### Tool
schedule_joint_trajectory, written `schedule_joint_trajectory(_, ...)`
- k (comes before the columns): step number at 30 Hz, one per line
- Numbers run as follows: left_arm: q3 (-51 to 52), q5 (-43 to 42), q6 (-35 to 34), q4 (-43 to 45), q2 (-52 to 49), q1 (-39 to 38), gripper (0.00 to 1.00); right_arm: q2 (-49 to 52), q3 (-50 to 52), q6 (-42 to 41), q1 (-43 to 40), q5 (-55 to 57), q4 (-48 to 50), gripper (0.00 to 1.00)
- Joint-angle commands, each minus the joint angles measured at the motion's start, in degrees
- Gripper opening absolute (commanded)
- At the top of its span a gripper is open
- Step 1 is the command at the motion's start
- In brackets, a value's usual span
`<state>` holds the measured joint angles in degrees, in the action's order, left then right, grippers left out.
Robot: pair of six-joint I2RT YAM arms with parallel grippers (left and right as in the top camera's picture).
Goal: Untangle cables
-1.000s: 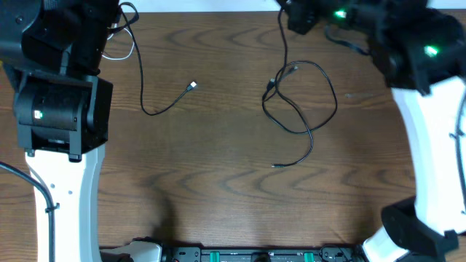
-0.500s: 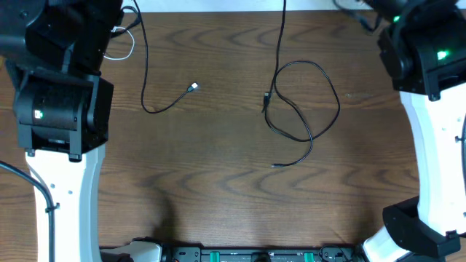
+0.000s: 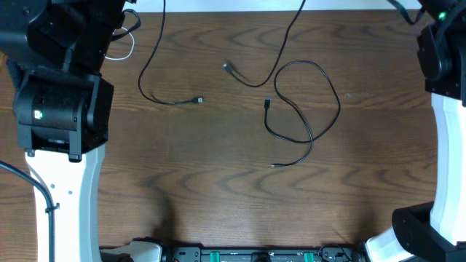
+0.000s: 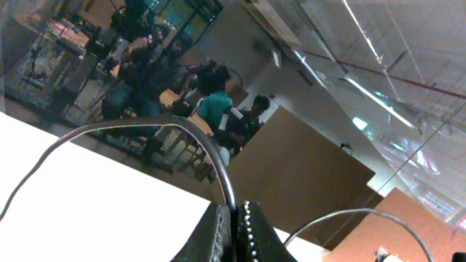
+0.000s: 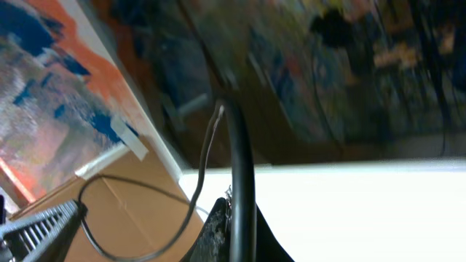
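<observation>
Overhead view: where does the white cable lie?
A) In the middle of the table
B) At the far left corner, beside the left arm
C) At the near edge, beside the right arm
B: the white cable curls at the far left corner of the table, its end hidden by the left arm.

The lower table (image 3: pixel 218 211), 4 to 8 o'clock, is open for passing — cables (image 3: pixel 338 102) lie from 10 to 2, left arm (image 3: pixel 62 145) at 9, right arm (image 3: pixel 445 145) at 3.

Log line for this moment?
left tool shut on one thin black cable; right tool shut on the same thin black cable; looped black cable free
</observation>
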<state>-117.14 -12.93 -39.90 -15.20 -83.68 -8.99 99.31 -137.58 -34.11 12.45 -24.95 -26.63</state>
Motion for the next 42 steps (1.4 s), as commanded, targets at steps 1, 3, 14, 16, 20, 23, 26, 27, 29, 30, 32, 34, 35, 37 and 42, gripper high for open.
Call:
schedule_joint_trajectory(1, -1.0, 0.6, 2.9, 0.2, 0.5, 0.3, 0.07, 0.1, -0.4, -1.0, 0.0, 0.8, -4.6, 0.01)
schedule_joint_trajectory(3, -1.0, 0.7, 3.3, 0.2, 0.4, 0.3, 0.07, 0.8, -0.4, -1.0, 0.0, 0.8, -7.1, 0.01)
schedule_joint_trajectory(14, -1.0, 16.3, 7.3, -2.8, 0.1, 2.6, 0.07, 2.6, -0.3, 2.4, 0.0, 0.2, -20.0, 0.66)
schedule_joint_trajectory(16, -1.0, 18.2, 8.2, -2.9, 0.1, 4.0, 0.07, 2.6, -0.3, 5.1, 0.0, 0.2, -21.9, 0.78)
schedule_joint_trajectory(20, -1.0, 20.1, 8.4, -3.9, 0.1, 7.7, 0.08, 2.6, -0.3, 9.6, 0.0, 0.2, -26.4, 0.94)
schedule_joint_trajectory(23, -1.0, 20.1, 8.4, -5.2, 0.1, 11.2, 0.07, 2.6, -0.3, 12.8, 0.0, 0.8, -30.2, 0.99)
schedule_joint_trajectory(26, -1.0, 20.1, 8.4, -6.6, 0.1, 15.3, 0.08, 2.6, -0.3, 16.3, 0.0, 1.5, -33.5, 0.99)
schedule_joint_trajectory(27, -1.0, 20.1, 8.4, -7.1, 0.1, 16.7, 0.07, 2.6, -0.3, 17.2, 0.0, 1.5, -34.6, 0.99)
schedule_joint_trajectory(29, -1.0, 20.1, 8.4, -8.3, 0.1, 19.5, 0.07, 2.6, -0.3, 19.3, 0.0, 1.5, -36.6, 0.99)
schedule_joint_trajectory(30, -1.0, 20.1, 8.4, -9.1, 0.1, 20.9, 0.07, 2.6, -0.3, 20.4, 0.0, 1.6, -37.7, 0.99)
schedule_joint_trajectory(32, -1.0, 20.1, 8.4, -10.7, 0.0, 23.0, 0.08, 2.6, -0.2, 21.2, 0.0, 2.9, -39.6, 0.99)
schedule_joint_trajectory(34, -1.0, 20.1, 8.6, -12.1, -0.2, 25.3, 0.07, 2.6, 0.1, 21.1, 0.0, 5.1, -41.5, 0.99)
schedule_joint_trajectory(35, -1.0, 20.1, 9.2, -12.7, -0.4, 26.3, 0.07, 2.6, 0.4, 21.1, 0.0, 5.8, -42.2, 0.99)
schedule_joint_trajectory(37, -1.0, 20.1, 11.0, -13.5, -1.0, 28.3, 0.08, 2.6, 1.2, 21.2, 0.0, 6.7, -43.2, 0.99)
schedule_joint_trajectory(42, -1.0, 23.4, 13.1, -16.3, -2.7, 32.9, 0.08, 2.6, 3.4, 23.6, 0.0, 6.6, -45.1, 0.99)
